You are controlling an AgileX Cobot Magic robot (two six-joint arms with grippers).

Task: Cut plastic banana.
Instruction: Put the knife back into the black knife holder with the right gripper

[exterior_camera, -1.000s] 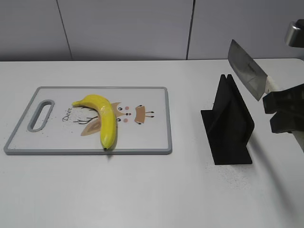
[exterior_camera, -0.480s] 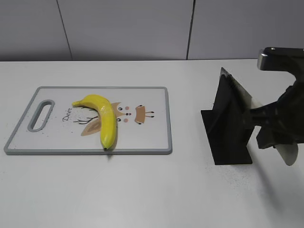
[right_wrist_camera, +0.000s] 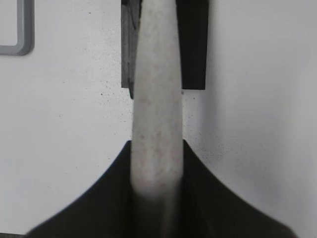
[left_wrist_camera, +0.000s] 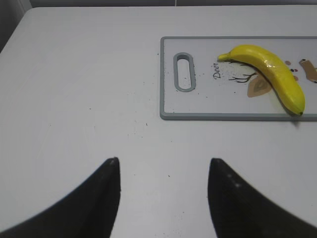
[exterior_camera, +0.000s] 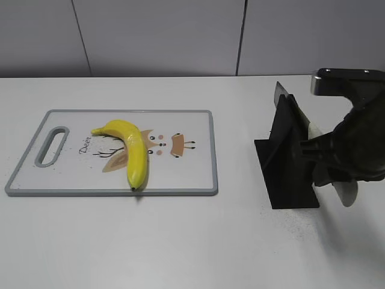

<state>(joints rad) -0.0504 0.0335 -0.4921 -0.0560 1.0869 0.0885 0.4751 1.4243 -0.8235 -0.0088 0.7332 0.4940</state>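
Right gripper [right_wrist_camera: 157,191], jaws clamped on the knife handle [right_wrist_camera: 157,124], blade seated in the black holder [exterior_camera: 292,158] near the desk's right edge. Judged step: putting the knife away; next, let go of the handle. Left gripper [left_wrist_camera: 163,171] jaws wide, empty.

Bright, even light casts soft shadows; the knife handle [right_wrist_camera: 157,124] looks blurred, perhaps too close.

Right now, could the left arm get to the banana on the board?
Probably yes. The left gripper hangs with open jaws over bare table, and nothing stands between it and the plastic banana lying on the cutting board.
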